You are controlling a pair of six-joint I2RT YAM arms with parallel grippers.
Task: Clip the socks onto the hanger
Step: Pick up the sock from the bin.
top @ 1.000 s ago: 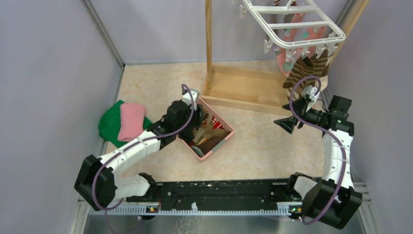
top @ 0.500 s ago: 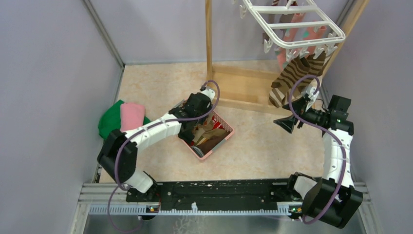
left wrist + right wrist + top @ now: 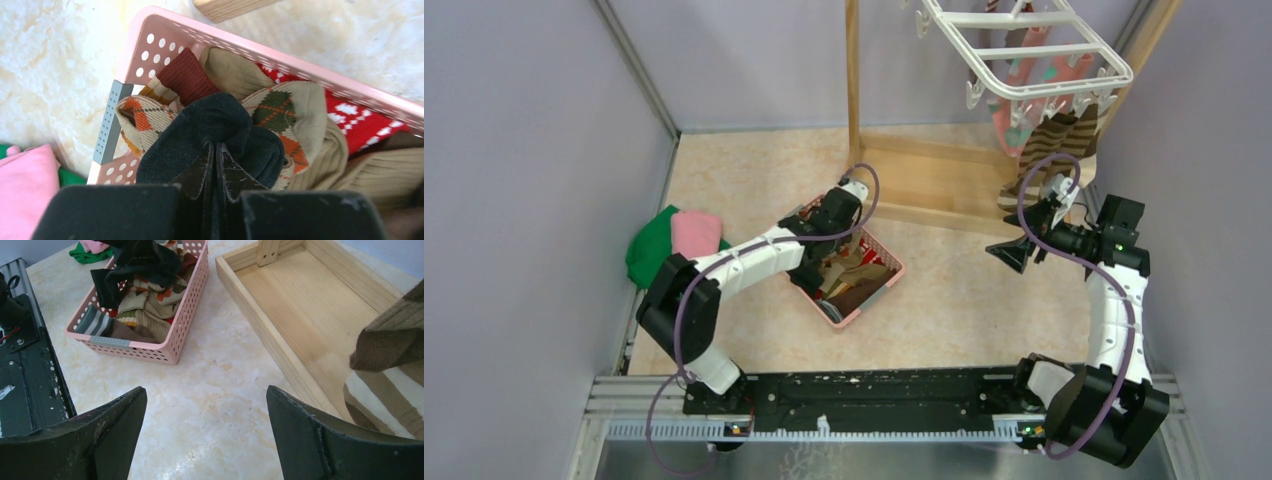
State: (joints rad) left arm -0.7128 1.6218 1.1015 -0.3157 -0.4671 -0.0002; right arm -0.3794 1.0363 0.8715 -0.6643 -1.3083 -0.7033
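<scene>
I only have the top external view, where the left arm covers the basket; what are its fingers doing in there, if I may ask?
Observer: In the left wrist view, the left fingers are pinched shut on a black sock atop the pile.
Operator: Thanks. What lies beneath it?
Observer: An argyle sock, in the pink basket.
Operator: And the other side?
Observer: The right fingers are spread wide, empty, above the table.

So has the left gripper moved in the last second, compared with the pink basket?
Yes. The left gripper has shifted right over the far end of the pink basket, toward the wooden stand, and is shut on the black sock.
</scene>
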